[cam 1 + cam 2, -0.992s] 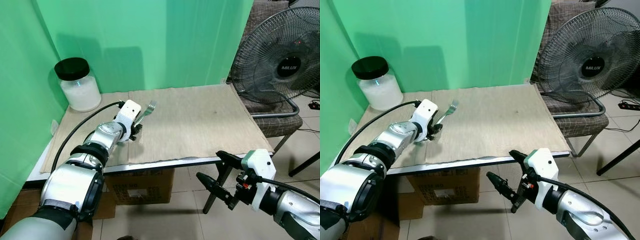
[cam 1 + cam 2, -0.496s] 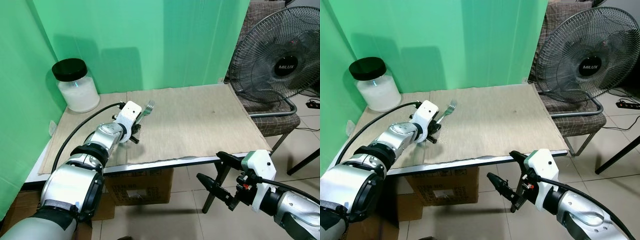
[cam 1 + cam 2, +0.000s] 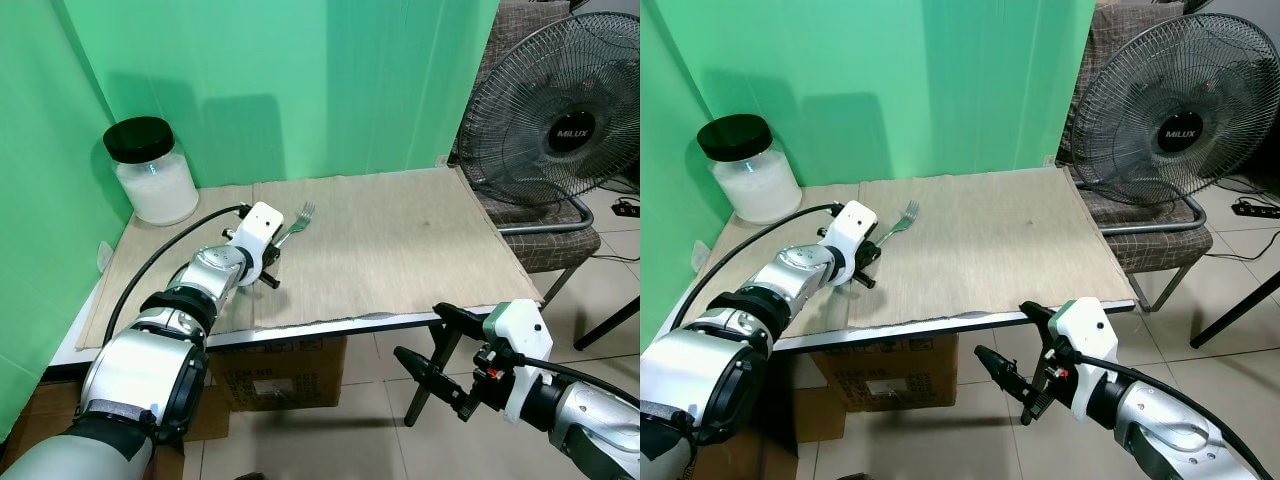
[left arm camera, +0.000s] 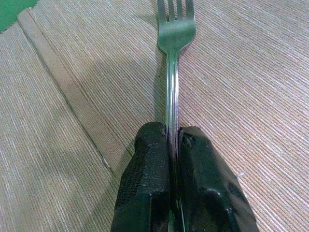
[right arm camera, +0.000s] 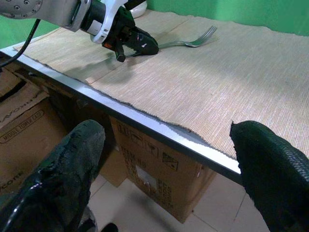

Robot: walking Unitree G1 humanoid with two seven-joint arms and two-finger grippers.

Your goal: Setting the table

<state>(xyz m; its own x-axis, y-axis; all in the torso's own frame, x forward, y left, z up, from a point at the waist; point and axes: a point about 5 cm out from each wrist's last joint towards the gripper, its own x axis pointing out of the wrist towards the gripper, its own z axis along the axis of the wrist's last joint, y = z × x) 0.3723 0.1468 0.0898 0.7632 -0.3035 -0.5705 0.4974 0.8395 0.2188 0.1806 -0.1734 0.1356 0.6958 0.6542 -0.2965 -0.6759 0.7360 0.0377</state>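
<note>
The fork (image 4: 175,58) lies low over the beige mat (image 3: 400,240) on the desk (image 3: 970,318), its handle pinched between the pressed-together jaws of the left gripper (image 4: 174,145), tines pointing to about 1 o'clock. At 10 o'clock from it stands a black-lidded glass jar (image 3: 152,170) of white granules. The right gripper (image 5: 164,164) hangs in front of the desk's front edge, jaws spread wide.

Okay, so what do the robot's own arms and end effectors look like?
Both arms are silver metal with black joint bands. The left end effector and right end effector each have a white housing and two textured black fingers. A black cable loops along the left arm.
</note>
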